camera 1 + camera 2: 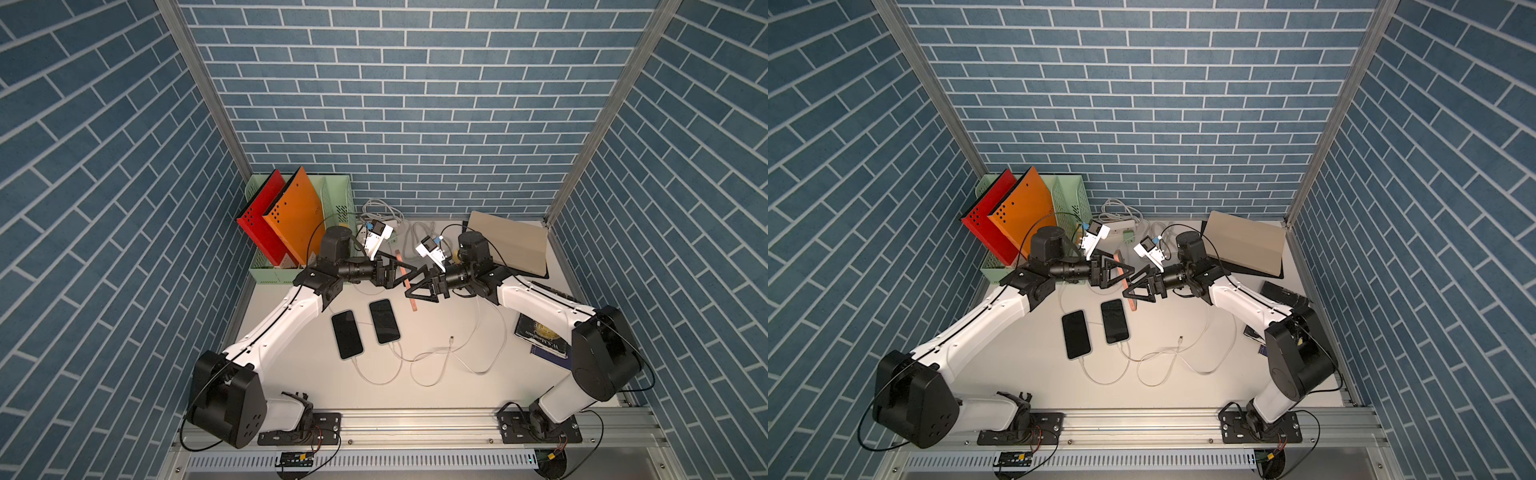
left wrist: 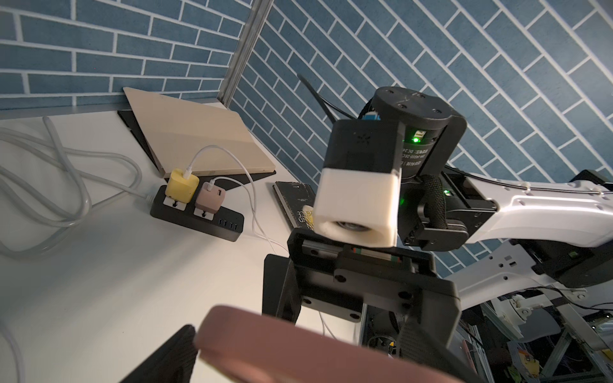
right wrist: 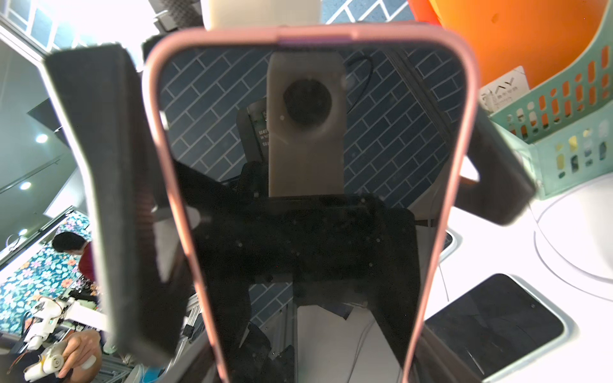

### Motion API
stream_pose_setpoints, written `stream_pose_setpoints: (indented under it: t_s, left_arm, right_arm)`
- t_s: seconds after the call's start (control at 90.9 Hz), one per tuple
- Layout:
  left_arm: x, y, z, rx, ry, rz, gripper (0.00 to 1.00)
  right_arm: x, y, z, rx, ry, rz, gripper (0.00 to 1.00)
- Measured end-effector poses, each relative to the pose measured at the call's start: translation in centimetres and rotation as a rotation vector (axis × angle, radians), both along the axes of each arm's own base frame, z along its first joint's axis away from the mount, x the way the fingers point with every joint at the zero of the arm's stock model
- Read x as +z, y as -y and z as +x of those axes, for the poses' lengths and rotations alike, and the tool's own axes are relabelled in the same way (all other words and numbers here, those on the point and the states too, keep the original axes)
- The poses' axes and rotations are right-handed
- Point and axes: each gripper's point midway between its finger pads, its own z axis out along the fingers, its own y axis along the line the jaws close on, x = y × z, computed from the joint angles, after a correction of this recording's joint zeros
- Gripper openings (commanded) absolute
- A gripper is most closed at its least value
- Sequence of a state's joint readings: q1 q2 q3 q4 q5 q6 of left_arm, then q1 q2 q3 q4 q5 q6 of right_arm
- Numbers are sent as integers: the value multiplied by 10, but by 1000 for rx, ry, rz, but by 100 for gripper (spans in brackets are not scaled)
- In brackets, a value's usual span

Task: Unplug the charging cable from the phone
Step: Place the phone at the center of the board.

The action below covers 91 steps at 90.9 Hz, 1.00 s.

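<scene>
Right gripper (image 1: 417, 286) is what we are gripping the pink-cased phone (image 1: 414, 304) with, across its width, long axis running near-far; left gripper (image 1: 400, 274) is sitting just left, fully open.

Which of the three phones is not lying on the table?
The pink-cased phone, held in the air between the right fingers; the other two phones lie flat on the table, screens up.

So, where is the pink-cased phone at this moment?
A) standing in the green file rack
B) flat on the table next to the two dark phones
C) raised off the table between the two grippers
C: in a top view the pink-cased phone is up off the table, edge-on between the left gripper and right gripper, apart from the two dark phones.
</scene>
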State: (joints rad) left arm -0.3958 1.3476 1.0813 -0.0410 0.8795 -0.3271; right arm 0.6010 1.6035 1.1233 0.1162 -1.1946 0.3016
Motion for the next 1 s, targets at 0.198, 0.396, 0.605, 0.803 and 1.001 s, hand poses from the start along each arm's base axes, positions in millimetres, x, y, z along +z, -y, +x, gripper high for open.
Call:
stream_pose_setpoints:
  t_s: [0.198,0.396,0.605,0.803,1.001]
  left_arm:
    - [-2,-40,35,303,48,89,100]
    - [-37,-81,54,562,10,191,100]
    - [-67,-108,59,728,-57,245,100]
    - [-84,-132,58,880,-108,251,100]
    - [-87,-147,57,973,-134,238,100]
  right_arm:
    - [-28,3,27,-149,-6,-131,20]
    - [-69,11,65,-340,-22,-326,16]
    - [-123,37,93,-557,-55,-592,16]
    - [-167,61,109,-724,-40,-872,16]
    - [-207,85,111,-774,-8,-1118,22]
